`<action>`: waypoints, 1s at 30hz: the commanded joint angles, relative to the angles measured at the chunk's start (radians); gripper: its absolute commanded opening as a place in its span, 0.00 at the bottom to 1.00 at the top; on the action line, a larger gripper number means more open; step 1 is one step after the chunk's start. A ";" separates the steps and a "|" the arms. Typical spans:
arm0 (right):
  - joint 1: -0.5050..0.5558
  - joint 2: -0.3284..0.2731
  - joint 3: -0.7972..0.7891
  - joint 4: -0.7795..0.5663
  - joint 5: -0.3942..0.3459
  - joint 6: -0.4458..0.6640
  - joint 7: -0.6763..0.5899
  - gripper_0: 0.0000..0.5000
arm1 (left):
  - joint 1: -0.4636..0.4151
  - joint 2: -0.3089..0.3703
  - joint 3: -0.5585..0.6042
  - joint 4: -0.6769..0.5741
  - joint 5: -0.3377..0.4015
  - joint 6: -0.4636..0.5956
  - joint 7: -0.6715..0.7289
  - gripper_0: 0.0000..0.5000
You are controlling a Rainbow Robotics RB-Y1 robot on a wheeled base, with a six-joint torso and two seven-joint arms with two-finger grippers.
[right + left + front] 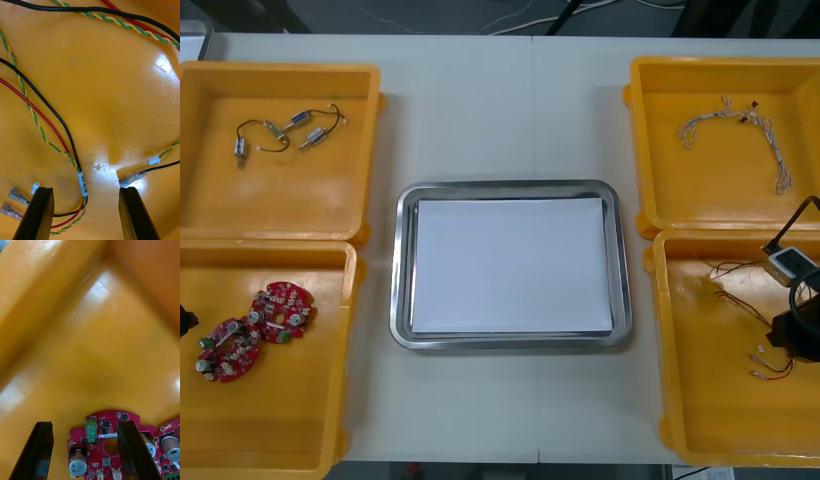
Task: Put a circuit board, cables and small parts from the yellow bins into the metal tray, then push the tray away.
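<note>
Mid-table, btwn the bins: rectangular shiny metal tray, white inside. Four yellow plastic bins, two per side.

Far left bin: small metal parts, wired together in a string. Near left bin: two round red circuit boards side by side, first board nearer the tray, second board twd the table's left edge.

Far right bin: twisted blue-and-white cable lying in a loose arc. Near right bin: bundle of black, red and green-yellow twisted cables, held together by a white label sleeve.

Left gripper: low over near left bin, nr a corner. Jaws wide, holding nothing. One red board lies partly btwn the fingers, one finger in front of its edge.

Right gripper: low over near right bin. Jaws wide, holding nothing. Labelled part of the bundle sits btwn the fingers. Bare metal cable ends just beside one finger; another metal end just beside the other. Contact w/ cables: cannot tell.
</note>
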 commanded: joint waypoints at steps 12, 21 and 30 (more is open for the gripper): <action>0.020 0.018 0.028 0.057 -0.005 -0.083 0.037 0.93 | -0.030 -0.064 -0.041 0.006 -0.036 0.009 0.061 0.98; 0.020 0.018 0.028 0.057 -0.003 -0.083 0.046 0.59 | -0.025 -0.079 -0.055 0.012 -0.053 0.012 0.055 0.98; 0.018 0.018 0.028 0.057 0.000 -0.075 0.041 0.00 | -0.025 -0.079 -0.053 0.014 -0.062 0.014 0.050 0.97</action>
